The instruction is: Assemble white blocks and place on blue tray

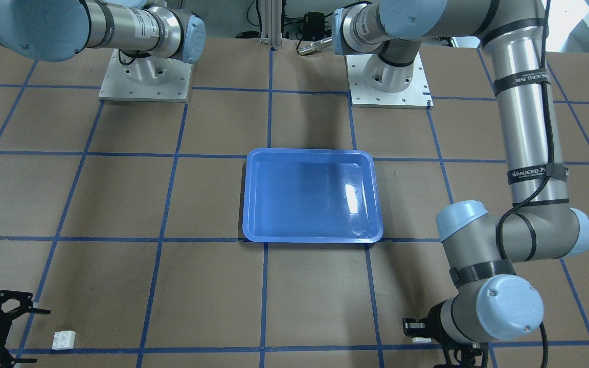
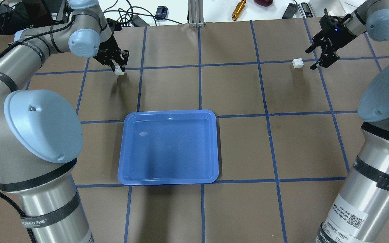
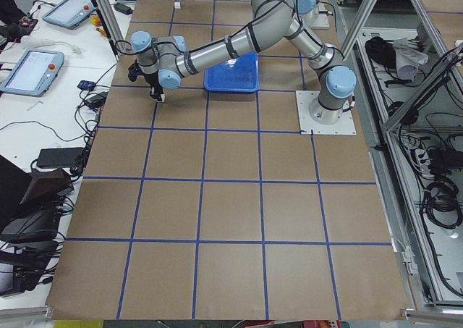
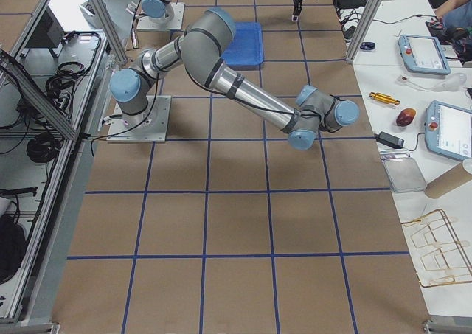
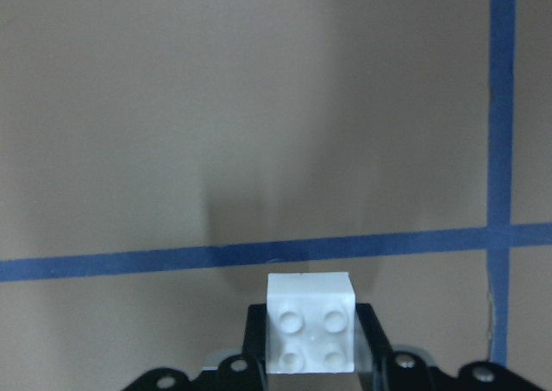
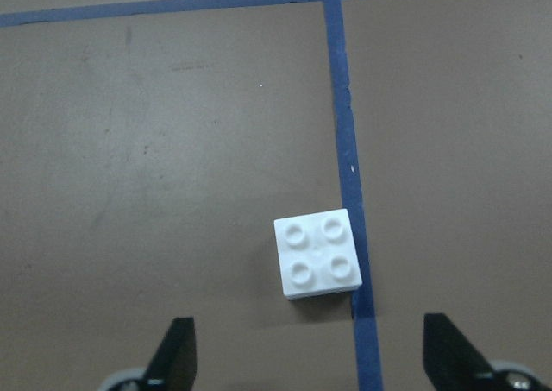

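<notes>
The blue tray (image 2: 169, 146) lies empty in the middle of the table, and also shows in the front view (image 1: 312, 194). My left gripper (image 2: 116, 66) is shut on one white block (image 2: 119, 70) at the far left, just above the table. The left wrist view shows this block (image 5: 310, 335) studs-up between the fingers. The other white block (image 2: 297, 63) lies on the table at the far right. My right gripper (image 2: 321, 52) is open, just beside and above it. In the right wrist view this block (image 6: 316, 255) lies ahead of the spread fingers (image 6: 177, 356).
The brown table carries a blue tape grid. The two arm base plates (image 1: 145, 82) (image 1: 389, 84) stand at the robot's side of the table. Cables and a brass tool (image 2: 239, 6) lie beyond the far edge. The left arm's elbow (image 1: 499, 240) hangs beside the tray.
</notes>
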